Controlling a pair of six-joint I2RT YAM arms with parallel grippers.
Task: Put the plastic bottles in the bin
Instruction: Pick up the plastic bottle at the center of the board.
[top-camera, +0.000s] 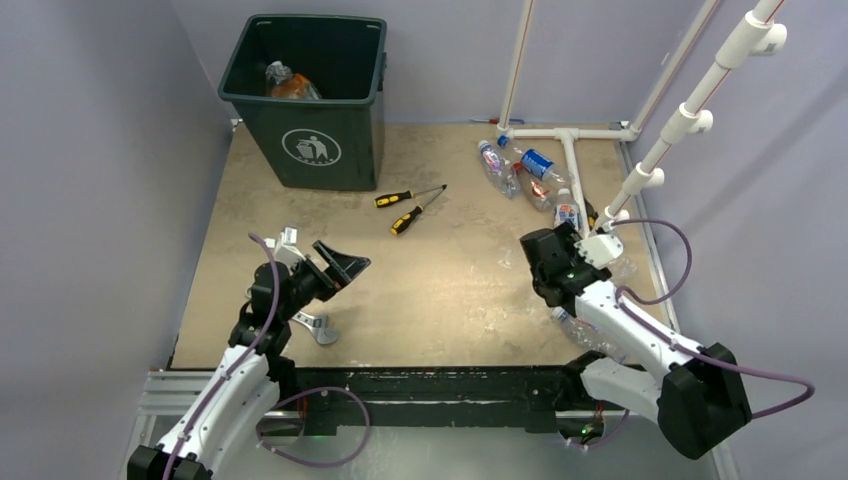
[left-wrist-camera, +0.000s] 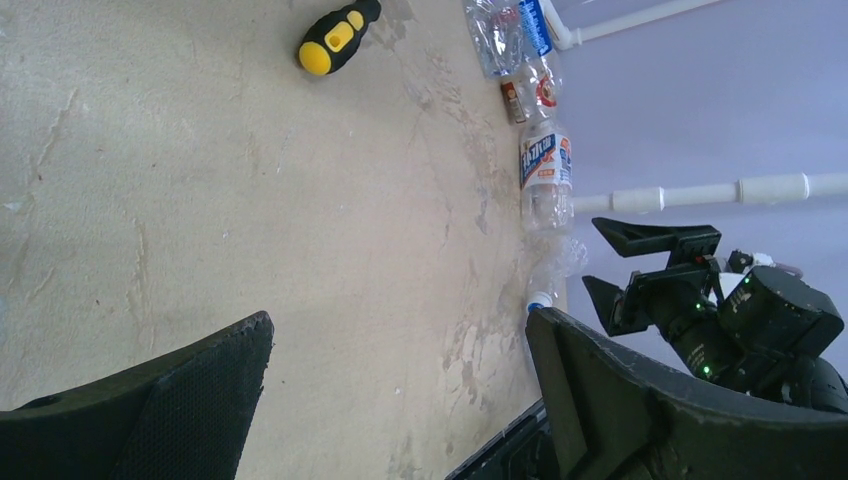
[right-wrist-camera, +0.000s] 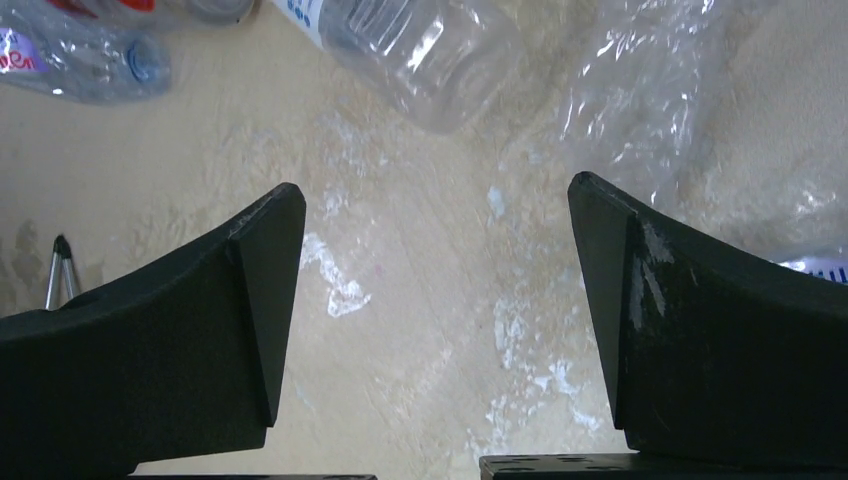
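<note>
Left arm (top-camera: 225, 385) extends forward from its base, elbow low and wrist raised; the left gripper (left-wrist-camera: 398, 325) has its jaws spread wide and holds nothing. Right arm (top-camera: 625, 330) angles forward and inward, its right gripper (right-wrist-camera: 437, 200) pointed downward, jaws likewise wide apart and empty.

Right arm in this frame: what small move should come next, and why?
Probably ease the right gripper forward so its fingers straddle the clear bottle lying just ahead. The jaws stand wide open with only bare table between them, and that bottle is not yet in the bin.
</note>
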